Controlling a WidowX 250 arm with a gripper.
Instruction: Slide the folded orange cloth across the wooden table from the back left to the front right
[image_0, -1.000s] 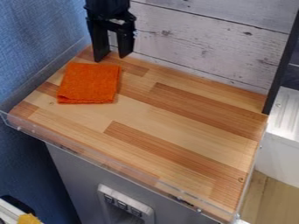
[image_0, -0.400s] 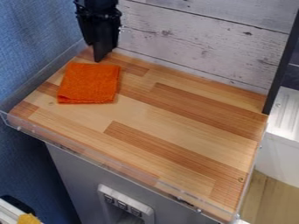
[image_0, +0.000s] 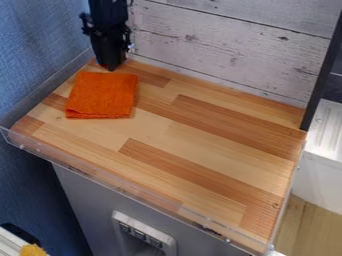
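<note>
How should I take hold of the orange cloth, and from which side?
I'd pinch the orange cloth at its lower-left corner in the view, coming from above: it lies flat and folded, and layered edges show there. The pincer hangs by the far edge.

Place: a lab's mock kitchen corner
Table (image_0: 220, 125): wooden, clear rim (image_0: 150, 199)
Back wall (image_0: 220, 55): whitewashed planks
Side wall (image_0: 40, 50): blue
Arm (image_0: 107, 20): robotic

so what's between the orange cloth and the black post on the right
Bare wooden board, in light and darker strips, runs from the orange cloth to the black post, as the camera view shows.
</note>
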